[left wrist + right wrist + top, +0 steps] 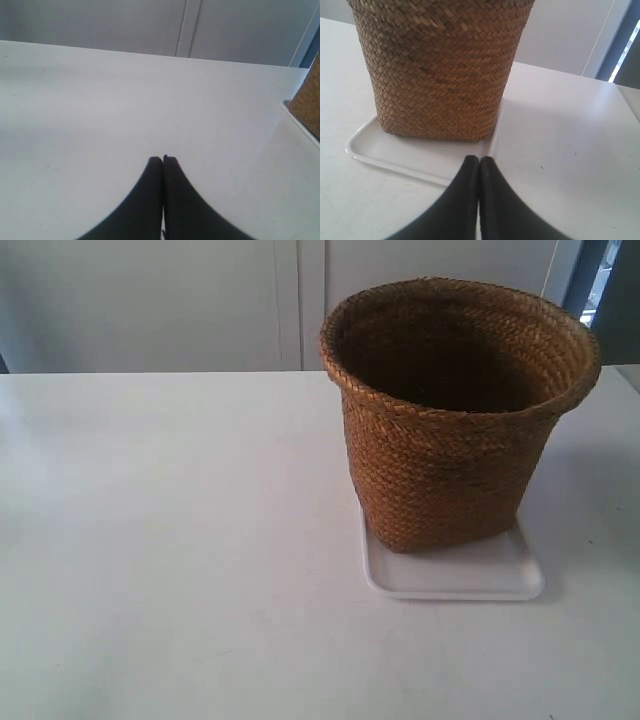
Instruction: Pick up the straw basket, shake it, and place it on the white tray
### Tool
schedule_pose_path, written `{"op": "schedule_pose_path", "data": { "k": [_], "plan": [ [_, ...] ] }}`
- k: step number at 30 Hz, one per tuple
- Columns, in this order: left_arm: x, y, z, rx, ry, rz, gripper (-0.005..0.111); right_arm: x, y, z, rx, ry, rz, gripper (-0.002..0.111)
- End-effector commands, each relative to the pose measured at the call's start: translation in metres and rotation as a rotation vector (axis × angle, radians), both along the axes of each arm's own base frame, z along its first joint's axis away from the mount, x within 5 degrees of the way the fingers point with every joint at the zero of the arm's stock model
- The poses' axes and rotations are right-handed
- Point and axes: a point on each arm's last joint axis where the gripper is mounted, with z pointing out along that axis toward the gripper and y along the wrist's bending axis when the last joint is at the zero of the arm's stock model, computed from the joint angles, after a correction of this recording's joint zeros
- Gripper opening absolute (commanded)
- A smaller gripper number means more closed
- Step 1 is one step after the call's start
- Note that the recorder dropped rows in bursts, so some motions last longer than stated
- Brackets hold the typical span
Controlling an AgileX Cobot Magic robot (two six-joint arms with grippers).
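Note:
The straw basket (445,440) stands upright on the white tray (455,575) at the right of the exterior view, its dark inside showing. Neither arm appears in that view. In the right wrist view the basket (440,70) rests on the tray (395,152), and my right gripper (479,159) is shut and empty, its tips over the tray's near corner, apart from the basket. In the left wrist view my left gripper (163,159) is shut and empty over bare table, with a sliver of the basket (307,102) and the tray's rim (300,125) far off at one edge.
A white table (180,540) carries everything. Pale cabinet doors (200,300) stand behind it. A dark opening (610,280) shows at the back right of the exterior view.

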Motion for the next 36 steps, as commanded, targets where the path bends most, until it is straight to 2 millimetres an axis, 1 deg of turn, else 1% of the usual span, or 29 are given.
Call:
{"op": "schedule_pose_path", "data": {
  "k": [1, 6, 36],
  "plan": [
    [-0.0023, -0.006, -0.0069, -0.03, 0.056, -0.055, 0.0, -0.0001, 0.0, -0.0013, -0.001, -0.008, 0.001, 0.0],
    [-0.0032, -0.0084, -0.0091, -0.03, 0.082, -0.082, 0.0, -0.0002, 0.0001, -0.0014, 0.001, -0.006, 0.001, 0.0],
    [-0.0032, -0.0084, -0.0091, -0.03, 0.082, -0.082, 0.0, -0.0002, 0.0001, -0.0014, 0.001, -0.006, 0.001, 0.0]
  ]
}}
